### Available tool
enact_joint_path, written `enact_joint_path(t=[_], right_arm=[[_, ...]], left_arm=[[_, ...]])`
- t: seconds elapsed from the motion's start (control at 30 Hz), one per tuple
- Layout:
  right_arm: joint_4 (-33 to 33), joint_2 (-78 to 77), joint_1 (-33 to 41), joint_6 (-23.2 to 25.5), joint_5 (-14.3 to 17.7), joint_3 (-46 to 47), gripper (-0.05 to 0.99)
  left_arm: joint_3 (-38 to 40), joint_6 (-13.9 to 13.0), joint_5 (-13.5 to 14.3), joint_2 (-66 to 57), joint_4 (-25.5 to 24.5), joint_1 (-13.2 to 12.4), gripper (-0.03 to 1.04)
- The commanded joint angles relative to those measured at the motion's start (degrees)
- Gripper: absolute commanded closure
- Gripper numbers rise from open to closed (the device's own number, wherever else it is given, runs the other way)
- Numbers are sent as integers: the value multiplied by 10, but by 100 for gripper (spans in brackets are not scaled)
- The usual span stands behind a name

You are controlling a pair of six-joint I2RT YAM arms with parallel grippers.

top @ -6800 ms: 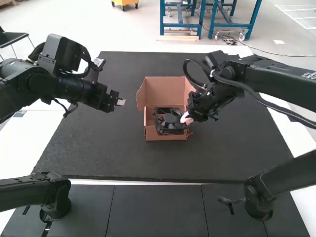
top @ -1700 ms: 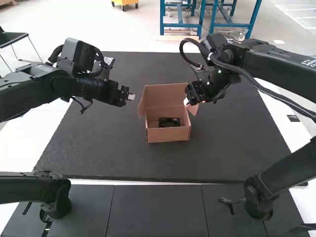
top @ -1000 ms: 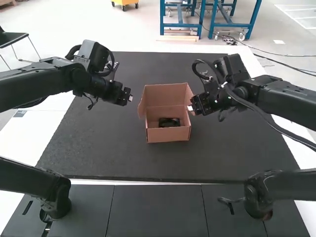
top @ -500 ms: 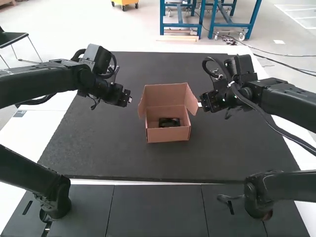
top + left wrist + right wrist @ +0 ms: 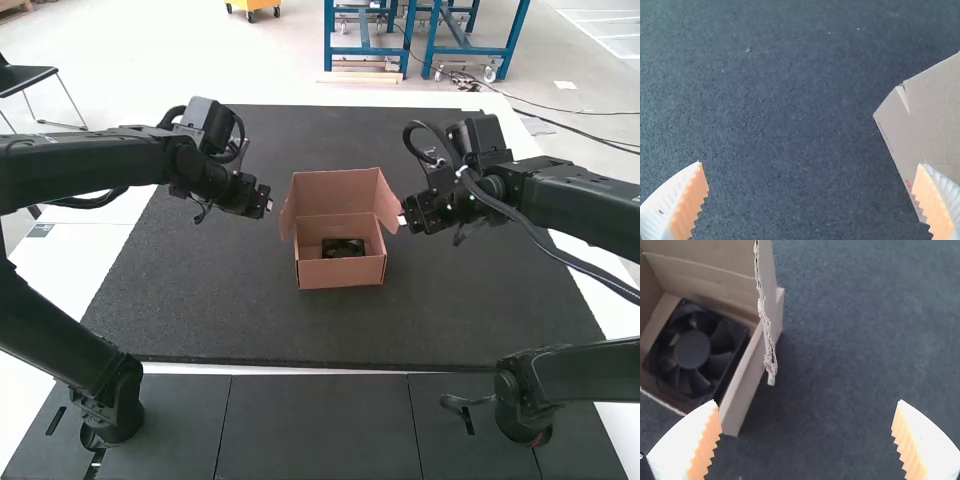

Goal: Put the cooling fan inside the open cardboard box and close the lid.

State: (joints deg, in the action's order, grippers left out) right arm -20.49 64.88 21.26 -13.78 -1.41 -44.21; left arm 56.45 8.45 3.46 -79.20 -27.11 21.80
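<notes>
The box (image 5: pixel 340 262) is placed near the middle of the black mat (image 5: pixel 200 290), with its top open. The lid (image 5: pixel 335 190) is raised at the far side of the box and stands roughly upright. A left flap (image 5: pixel 286 215) and a right flap (image 5: pixel 391 212) are splayed outward from the lid's side edges.

The fan (image 5: pixel 692 360) is located inside the box. It is laid flat on the box floor, with its blades and hub facing up. In the right wrist view it is seen to fill most of the floor, close to the walls.

The left gripper (image 5: pixel 265 203) is positioned just beside the left flap, above the mat. Its white ribbed fingers (image 5: pixel 682 210), fitted with orange pads, are spread wide apart and nothing is held between them. In the left wrist view, one finger is seen at the edge of the cardboard; whether contact is made cannot be told.

The right gripper (image 5: pixel 403 218) is positioned just beside the right flap, on the opposite side of the box. Its fingers are likewise spread wide and nothing is gripped. In the right wrist view, the torn edge of the right flap is seen between the fingers, nearer to one of them, with bare mat beyond.
</notes>
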Motion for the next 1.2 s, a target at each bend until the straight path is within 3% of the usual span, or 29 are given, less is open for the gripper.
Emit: enact_joint_path(t=[0.0,0.23,0.43,0.77,1.17], right_arm=[[-6,4,5,-1,-10,-27,16],[-10,19,5,9,-17,-33,16],[-24,37,6,33,-45,-45,16],[-22,56,5,33,-52,-55,16],[-21,75,3,33,-61,-75,17]], left_arm=[[26,6,2,-3,6,2,5],[25,6,-17,-8,8,2,5],[26,6,-36,-12,15,4,5],[33,17,-60,-20,18,47,5],[40,19,-60,-37,29,55,5]])
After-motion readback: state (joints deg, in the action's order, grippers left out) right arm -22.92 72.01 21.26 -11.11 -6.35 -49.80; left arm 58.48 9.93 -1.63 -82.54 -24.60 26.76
